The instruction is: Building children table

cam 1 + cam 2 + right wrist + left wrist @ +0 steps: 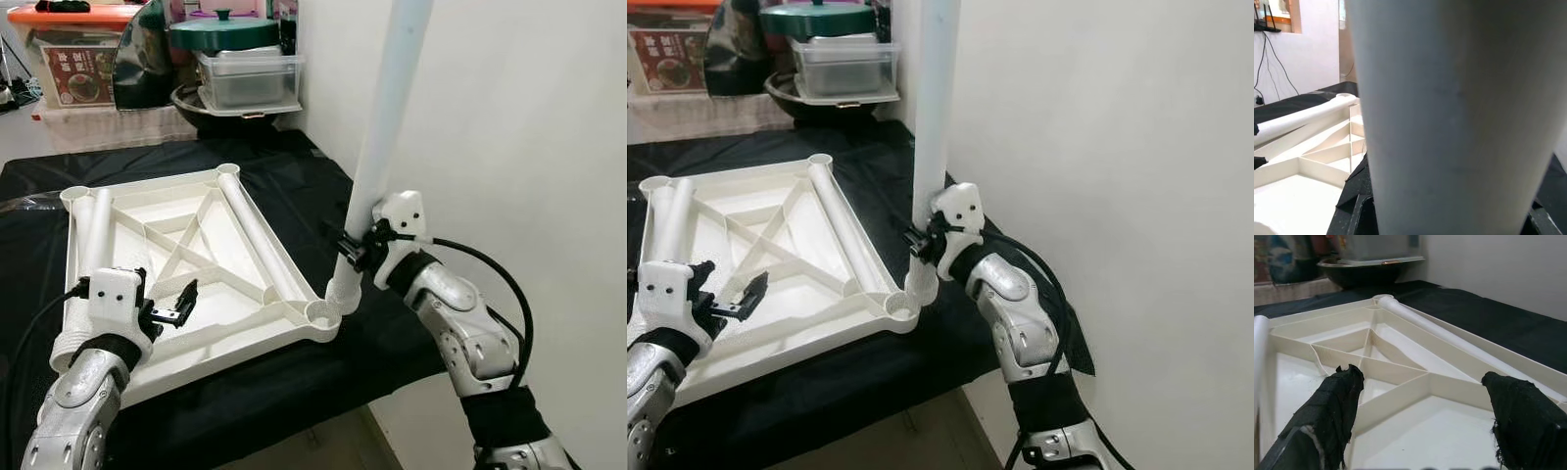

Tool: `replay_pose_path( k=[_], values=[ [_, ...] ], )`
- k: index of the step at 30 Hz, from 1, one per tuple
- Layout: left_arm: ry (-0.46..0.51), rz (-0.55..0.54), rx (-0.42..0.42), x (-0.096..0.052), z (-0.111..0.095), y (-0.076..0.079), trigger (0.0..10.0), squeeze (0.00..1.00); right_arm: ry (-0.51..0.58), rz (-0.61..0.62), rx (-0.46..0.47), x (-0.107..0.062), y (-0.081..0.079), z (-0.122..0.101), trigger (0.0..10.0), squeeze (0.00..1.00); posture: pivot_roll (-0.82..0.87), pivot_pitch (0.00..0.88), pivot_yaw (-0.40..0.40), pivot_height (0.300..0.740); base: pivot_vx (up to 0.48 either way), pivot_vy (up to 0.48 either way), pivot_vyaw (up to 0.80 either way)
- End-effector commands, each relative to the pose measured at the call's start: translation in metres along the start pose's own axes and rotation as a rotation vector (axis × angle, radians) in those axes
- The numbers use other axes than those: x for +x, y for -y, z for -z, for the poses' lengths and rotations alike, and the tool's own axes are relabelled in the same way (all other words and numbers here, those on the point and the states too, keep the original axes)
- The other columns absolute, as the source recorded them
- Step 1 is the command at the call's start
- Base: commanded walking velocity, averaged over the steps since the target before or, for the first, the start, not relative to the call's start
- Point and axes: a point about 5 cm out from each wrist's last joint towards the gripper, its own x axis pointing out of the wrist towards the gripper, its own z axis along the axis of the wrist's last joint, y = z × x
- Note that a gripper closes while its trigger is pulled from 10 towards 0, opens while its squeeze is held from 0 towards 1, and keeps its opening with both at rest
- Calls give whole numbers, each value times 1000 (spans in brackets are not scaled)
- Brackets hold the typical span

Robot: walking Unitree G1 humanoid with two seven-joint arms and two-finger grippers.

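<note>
The white tabletop (196,274) lies underside up on a black cloth (294,166), ribs showing. Three loose legs (250,240) rest inside it along opposite edges. A fourth leg (377,157) stands nearly upright, its foot just beside the near corner socket (320,313). The right gripper (351,250) is clenched around this leg low down. The left gripper (174,311) hovers over the near edge, fingers (1337,406) spread, grasping nothing. Bins (250,78) sit behind.
</note>
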Motion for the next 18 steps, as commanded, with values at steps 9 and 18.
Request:
replay_pose_path(
  k=[9, 18],
  values=[
    [-4, 38, -5, 3, 3, 1, 10000, 0, 12, -35, 33, 5, -12, 5, 10000, 0, 78, 0, -81, 740, 0, 0, 0],
    [11, 44, -7, 2, 2, 3, 10000, 0, 11, -69, 41, 8, -19, 6, 10000, 0, 84, 0, -94, 740, 0, 0, 0]
  ],
)
